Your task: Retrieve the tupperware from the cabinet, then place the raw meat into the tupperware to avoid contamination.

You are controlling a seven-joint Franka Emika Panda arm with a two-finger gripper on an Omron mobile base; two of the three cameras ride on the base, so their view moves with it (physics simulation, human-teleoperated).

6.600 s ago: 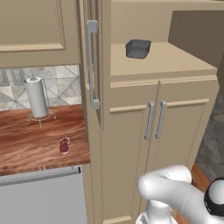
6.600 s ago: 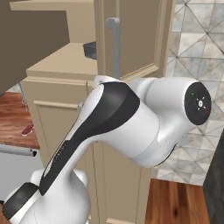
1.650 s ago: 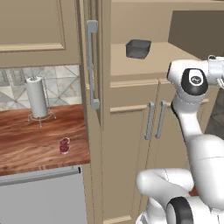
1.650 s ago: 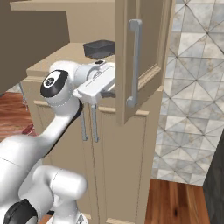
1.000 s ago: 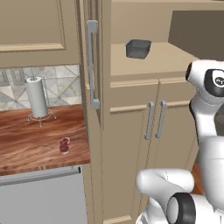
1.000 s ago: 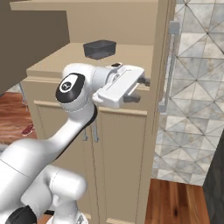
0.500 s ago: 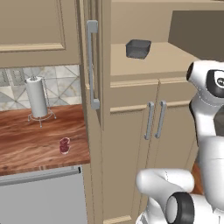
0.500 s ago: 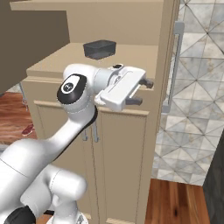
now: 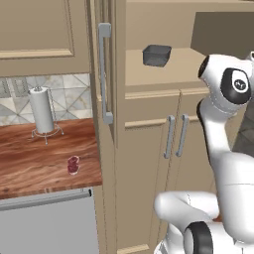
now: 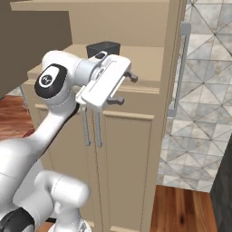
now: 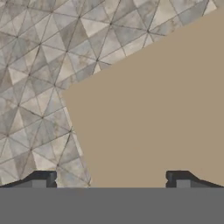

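Beige pantry cabinet (image 10: 136, 136) stands open before you, its small dark grey rectangular tupperware (image 10: 103, 48) on the shelf just behind and left of your empty, wide-open gripper (image 10: 124, 88).

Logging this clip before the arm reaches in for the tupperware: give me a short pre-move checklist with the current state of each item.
1. Cabinet doors swung open, shelf exposed: ok.
2. Tupperware sits upright on the shelf, nothing on top of it: ok.
3. Gripper open and empty: ok.
4. Gripper aimed at the tupperware: not ok; in the right base view it points away toward the right door, and the hand view shows tile wall and a beige panel.
5. Raw meat on the wooden counter, apart from the paper towel holder: ok.
6. Tupperware empty inside: cannot tell.
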